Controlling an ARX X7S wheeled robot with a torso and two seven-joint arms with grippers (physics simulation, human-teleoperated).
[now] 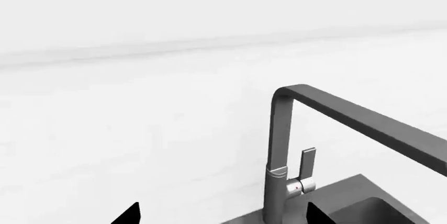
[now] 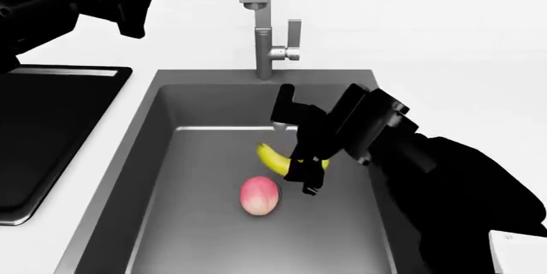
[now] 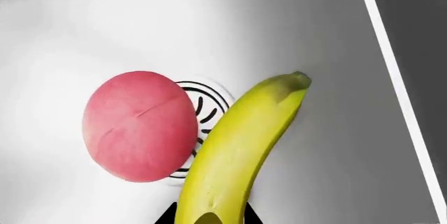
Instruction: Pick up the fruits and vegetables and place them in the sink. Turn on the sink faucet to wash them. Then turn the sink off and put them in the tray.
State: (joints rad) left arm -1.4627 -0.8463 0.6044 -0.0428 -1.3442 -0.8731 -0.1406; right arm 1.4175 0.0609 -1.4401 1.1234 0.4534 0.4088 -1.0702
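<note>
White counter (image 2: 444, 50); black tray (image 2: 51, 127) on it

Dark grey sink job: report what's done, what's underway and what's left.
Done: the round pink peach lies in the dark grey metal sink. Underway: the right gripper holds the banana. Left: faucet lever, no water visible; the black tray holds no fruit.

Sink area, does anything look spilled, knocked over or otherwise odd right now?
Nothing stands out. The peach lies in the sink, the faucet stands upright, and no water shows. The right hand holds the banana.
</note>
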